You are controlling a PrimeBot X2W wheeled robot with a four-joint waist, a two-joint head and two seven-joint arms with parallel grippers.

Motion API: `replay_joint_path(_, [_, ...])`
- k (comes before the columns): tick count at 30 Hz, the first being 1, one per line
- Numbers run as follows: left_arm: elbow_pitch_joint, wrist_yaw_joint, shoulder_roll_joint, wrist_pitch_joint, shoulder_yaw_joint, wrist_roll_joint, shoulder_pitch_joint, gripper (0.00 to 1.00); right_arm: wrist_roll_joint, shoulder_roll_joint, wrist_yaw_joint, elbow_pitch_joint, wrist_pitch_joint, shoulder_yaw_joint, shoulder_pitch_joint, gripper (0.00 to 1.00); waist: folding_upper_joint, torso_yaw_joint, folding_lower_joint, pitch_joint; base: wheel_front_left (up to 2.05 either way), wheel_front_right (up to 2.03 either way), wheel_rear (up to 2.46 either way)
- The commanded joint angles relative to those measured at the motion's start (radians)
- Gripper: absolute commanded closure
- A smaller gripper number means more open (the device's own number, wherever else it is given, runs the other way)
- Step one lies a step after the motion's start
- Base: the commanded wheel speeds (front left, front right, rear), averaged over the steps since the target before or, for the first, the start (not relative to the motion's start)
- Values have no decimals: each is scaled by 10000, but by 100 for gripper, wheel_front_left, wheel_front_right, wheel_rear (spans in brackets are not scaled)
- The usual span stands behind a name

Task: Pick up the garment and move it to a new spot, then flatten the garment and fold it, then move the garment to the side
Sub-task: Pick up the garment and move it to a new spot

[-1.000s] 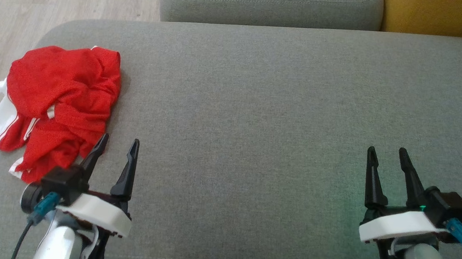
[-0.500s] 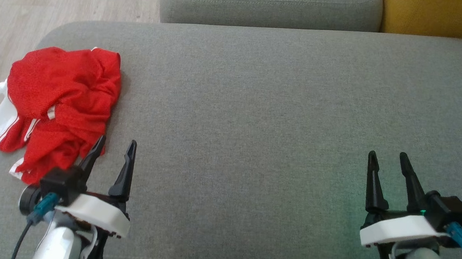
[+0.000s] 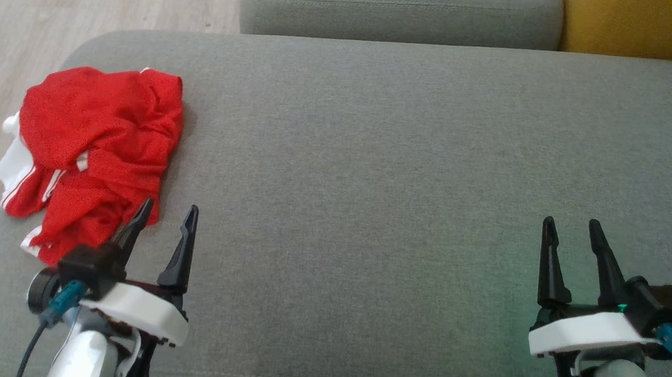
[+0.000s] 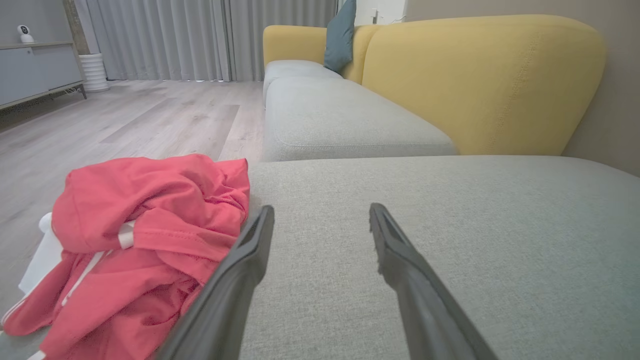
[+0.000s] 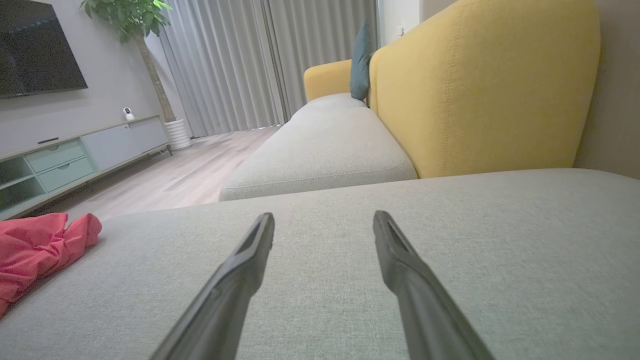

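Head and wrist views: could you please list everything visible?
garment: one, red and white, crumpled, near cushion's left end
near cushion: one, grey, under both grippers
far cushion: one, grey, beyond it
backrest: one, yellow, right of far cushion
pillow: one, teal, against backrest
floor: pale wood, left of cushions
curtains: grey, far wall
television: one, black, wall
plant: one, green, by curtains
left gripper: one, dark, open, beside garment
right gripper: one, dark, open, over bare cushion
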Motion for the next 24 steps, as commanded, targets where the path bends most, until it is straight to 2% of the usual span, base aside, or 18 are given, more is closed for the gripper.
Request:
replay_joint_path(1, [-304,6,123,-122,417,37,-632,0,-62,-70,-7,-398,-138,205,-161,0,0,112,0,20,0,0,0])
replay_joint_path(24, [-176,9,86,-122,1186,18,-770,0,-174,-70,-7,-734,-138,804,-365,0,0,2527,0,97,0,0,0])
